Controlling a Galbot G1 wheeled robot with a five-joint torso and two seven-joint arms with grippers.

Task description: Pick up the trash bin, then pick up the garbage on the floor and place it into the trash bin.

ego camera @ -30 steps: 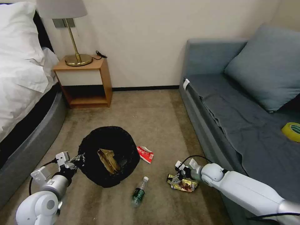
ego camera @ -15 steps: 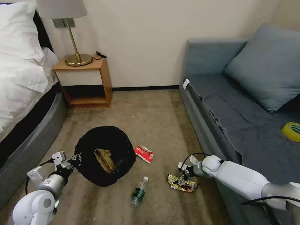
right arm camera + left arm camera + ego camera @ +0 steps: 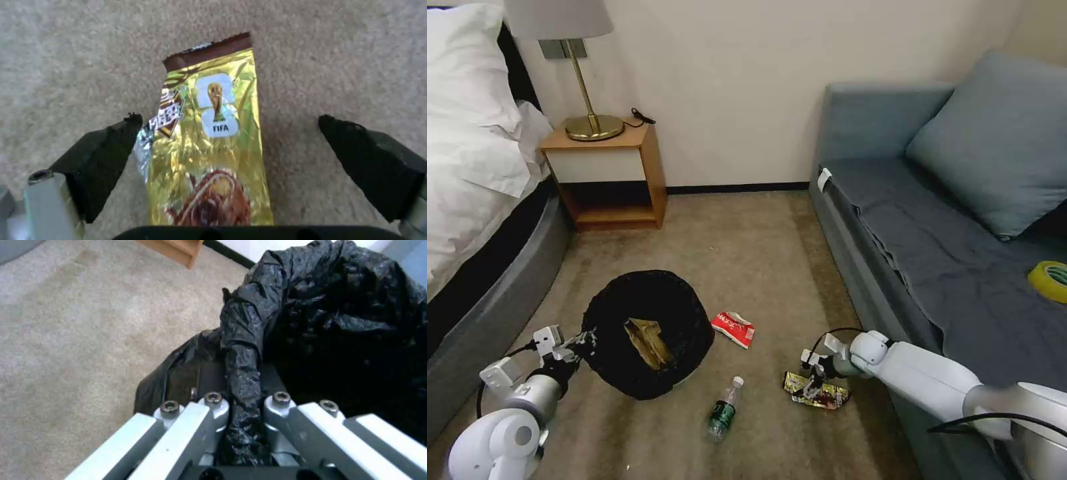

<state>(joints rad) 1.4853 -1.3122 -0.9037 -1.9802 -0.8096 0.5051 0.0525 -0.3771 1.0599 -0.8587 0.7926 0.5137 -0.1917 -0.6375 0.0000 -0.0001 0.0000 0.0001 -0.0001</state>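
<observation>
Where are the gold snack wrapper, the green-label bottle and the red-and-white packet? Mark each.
gold snack wrapper (image 3: 213,140), right wrist view, middle of its foil face.
green-label bottle (image 3: 722,415), head view, its label.
red-and-white packet (image 3: 734,329), head view, its printed face.

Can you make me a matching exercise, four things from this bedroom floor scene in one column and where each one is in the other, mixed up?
Things:
1. brown paper bag
2. gold snack wrapper
3. yellow tape roll
4. red-and-white packet

Places:
A. on the sofa
B. on the carpet beside the trash bin
C. inside the trash bin
D. between the open right gripper fingers

Pairs: 1-C, 2-D, 3-A, 4-B
</observation>
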